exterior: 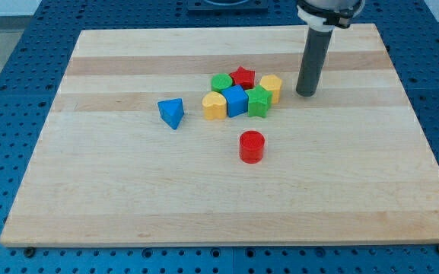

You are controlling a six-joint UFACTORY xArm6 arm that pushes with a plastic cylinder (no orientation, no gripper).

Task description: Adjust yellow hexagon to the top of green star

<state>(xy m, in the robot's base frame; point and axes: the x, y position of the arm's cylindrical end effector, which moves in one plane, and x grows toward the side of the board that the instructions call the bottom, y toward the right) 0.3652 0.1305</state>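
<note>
The yellow hexagon [272,87] sits on the wooden board at the right end of a tight cluster of blocks. The green star [259,101] lies just below and left of it, touching it. My tip [306,93] stands on the board a short way to the right of the yellow hexagon, apart from it.
The cluster also holds a red star [242,76], a green round block [221,83], a blue cube [236,100] and a yellow rounded block [214,106]. A blue triangular block [172,113] lies apart at the left. A red cylinder [252,146] stands below the cluster.
</note>
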